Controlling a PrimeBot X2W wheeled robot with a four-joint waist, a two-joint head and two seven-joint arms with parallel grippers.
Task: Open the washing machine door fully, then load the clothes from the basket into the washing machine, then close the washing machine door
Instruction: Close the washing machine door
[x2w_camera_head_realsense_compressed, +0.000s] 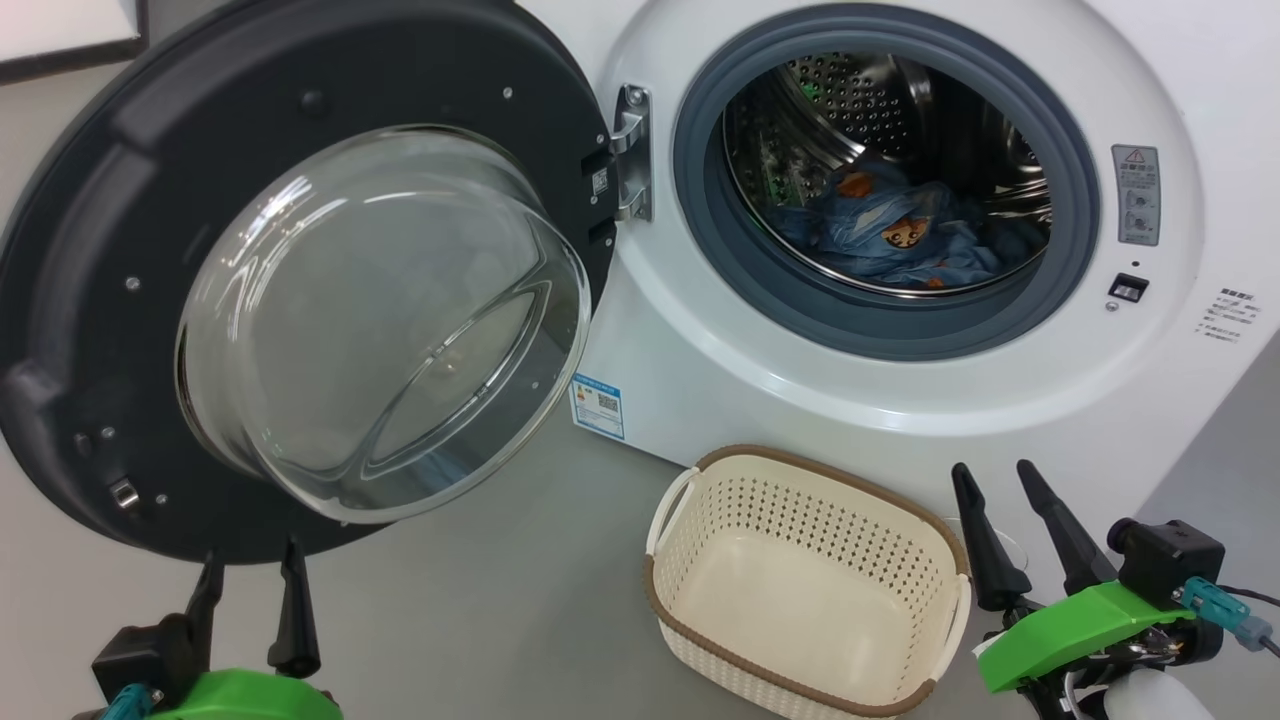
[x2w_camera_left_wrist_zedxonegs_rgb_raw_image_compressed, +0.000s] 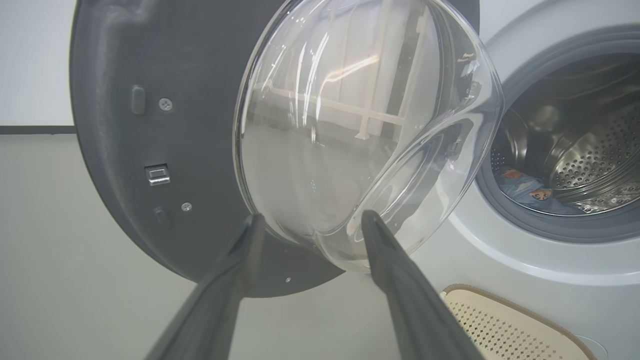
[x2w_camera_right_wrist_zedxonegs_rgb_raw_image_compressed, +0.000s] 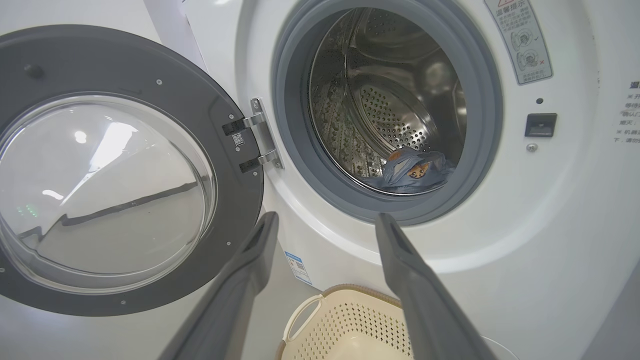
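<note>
Both sets of jaws are spread wide and hold nothing. The left gripper (x2w_camera_head_realsense_compressed: 250, 558), at lower left, sits just beneath the washing machine door (x2w_camera_head_realsense_compressed: 90, 260), a dark ring around a bulging clear glass bowl. The right gripper (x2w_camera_head_realsense_compressed: 992, 470), at lower right, is beside the basket (x2w_camera_head_realsense_compressed: 800, 515) of perforated cream plastic with a brown rim. Upper right, the clothes (x2w_camera_head_realsense_compressed: 890, 238), crumpled blue fabric, lie in the perforated steel drum (x2w_camera_head_realsense_compressed: 870, 95) of the white washing machine (x2w_camera_head_realsense_compressed: 700, 340).

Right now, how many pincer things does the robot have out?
2. The left tool sits at the lower left, near the open washing machine door; the right tool at the lower right, beside the empty basket. Both open, empty.
</note>
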